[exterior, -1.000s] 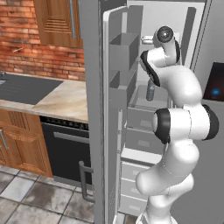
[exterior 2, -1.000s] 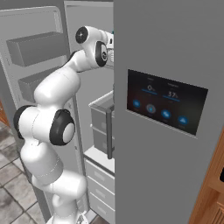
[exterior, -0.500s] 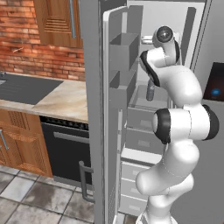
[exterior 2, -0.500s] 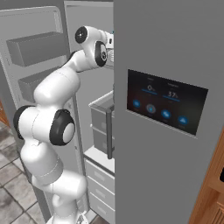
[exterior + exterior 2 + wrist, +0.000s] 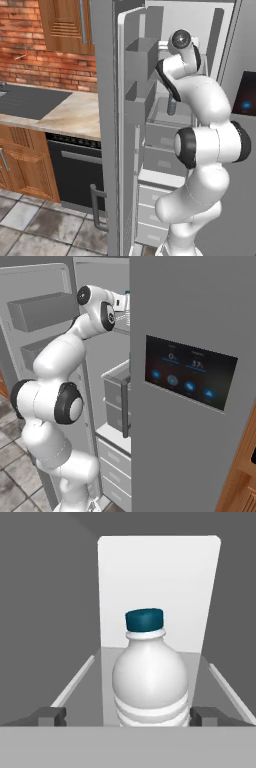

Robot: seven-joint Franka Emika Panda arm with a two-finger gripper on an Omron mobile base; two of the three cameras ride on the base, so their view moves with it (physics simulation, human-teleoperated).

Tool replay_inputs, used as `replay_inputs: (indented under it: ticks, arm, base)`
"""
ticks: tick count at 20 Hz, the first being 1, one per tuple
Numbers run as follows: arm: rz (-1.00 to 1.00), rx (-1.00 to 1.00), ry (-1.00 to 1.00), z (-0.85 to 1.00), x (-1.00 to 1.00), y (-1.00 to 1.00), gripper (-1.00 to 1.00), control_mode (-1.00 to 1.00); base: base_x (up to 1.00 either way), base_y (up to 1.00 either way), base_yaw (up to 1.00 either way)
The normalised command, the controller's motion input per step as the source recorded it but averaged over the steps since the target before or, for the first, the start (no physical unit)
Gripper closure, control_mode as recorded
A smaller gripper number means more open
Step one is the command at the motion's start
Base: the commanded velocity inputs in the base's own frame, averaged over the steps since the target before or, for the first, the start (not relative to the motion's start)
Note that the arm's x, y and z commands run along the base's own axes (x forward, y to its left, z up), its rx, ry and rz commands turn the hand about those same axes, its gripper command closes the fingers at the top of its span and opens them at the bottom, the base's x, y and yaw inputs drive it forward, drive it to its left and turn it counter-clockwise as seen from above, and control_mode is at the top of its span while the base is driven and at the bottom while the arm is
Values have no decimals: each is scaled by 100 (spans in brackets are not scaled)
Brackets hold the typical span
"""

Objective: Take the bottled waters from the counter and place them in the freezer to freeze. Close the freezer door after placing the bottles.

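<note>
Gripper [image 5: 128, 716] has let go of the white bottle [image 5: 150, 679].

left base view: behind arm, left side; looks forward and down past counter [image 5: 75, 112] at open freezer door [image 5: 137, 100] and freezer [image 5: 170, 125] interior.
right base view: behind arm, right side; faces touchscreen door [image 5: 190, 376] close up.
hand view: inside freezer, very near upright bottle [image 5: 150, 677].
shared: arm, freezer shelves, door bins.
</note>
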Motion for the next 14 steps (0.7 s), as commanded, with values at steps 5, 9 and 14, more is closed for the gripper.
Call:
replay_inputs:
  ticks: [5,9,14]
  arm:
    - [0,2,0,4,-27,3,-100,-100]
    - [0,8,0,1,-38,0,-100,-100]
    - [0,8,0,5,-26,2,-100,-100]
  base:
    - [0,0,0]
    - [0,0,0]
    - [0,0,0]
